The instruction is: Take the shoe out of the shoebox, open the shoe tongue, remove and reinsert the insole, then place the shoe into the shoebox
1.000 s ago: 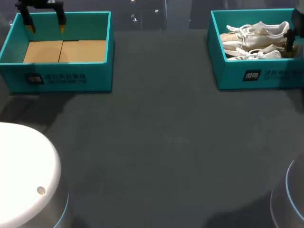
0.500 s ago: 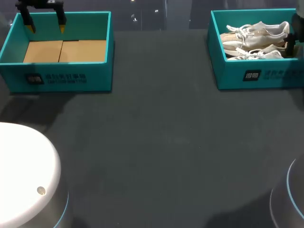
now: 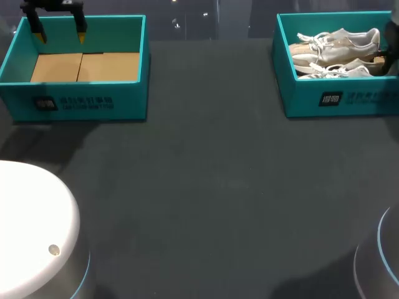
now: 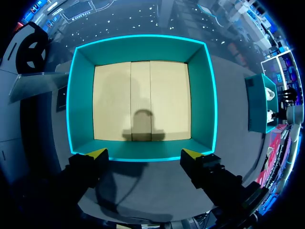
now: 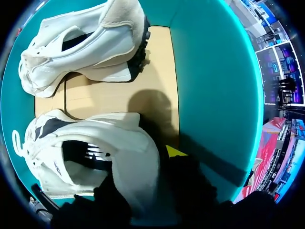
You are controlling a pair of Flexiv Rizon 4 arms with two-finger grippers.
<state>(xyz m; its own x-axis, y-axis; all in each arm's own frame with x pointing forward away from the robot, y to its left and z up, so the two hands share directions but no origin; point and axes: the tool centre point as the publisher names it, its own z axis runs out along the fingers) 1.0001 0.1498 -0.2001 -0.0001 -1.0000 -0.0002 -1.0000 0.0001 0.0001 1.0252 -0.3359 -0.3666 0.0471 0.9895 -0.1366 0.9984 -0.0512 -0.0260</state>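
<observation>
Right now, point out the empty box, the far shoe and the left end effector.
Empty box [image 3: 81, 99]: head view, front wall.
Far shoe [image 3: 349, 40]: head view, its side.
Left end effector [image 3: 60, 34]: head view, midway between tips.

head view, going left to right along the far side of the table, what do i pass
empty teal shoebox → dark table → second teal shoebox holding two white shoes

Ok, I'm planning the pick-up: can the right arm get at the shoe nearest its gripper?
Probably yes. The right gripper sits inside the lidless shoebox, at the heel of that shoe, and nothing lies over it.
</observation>
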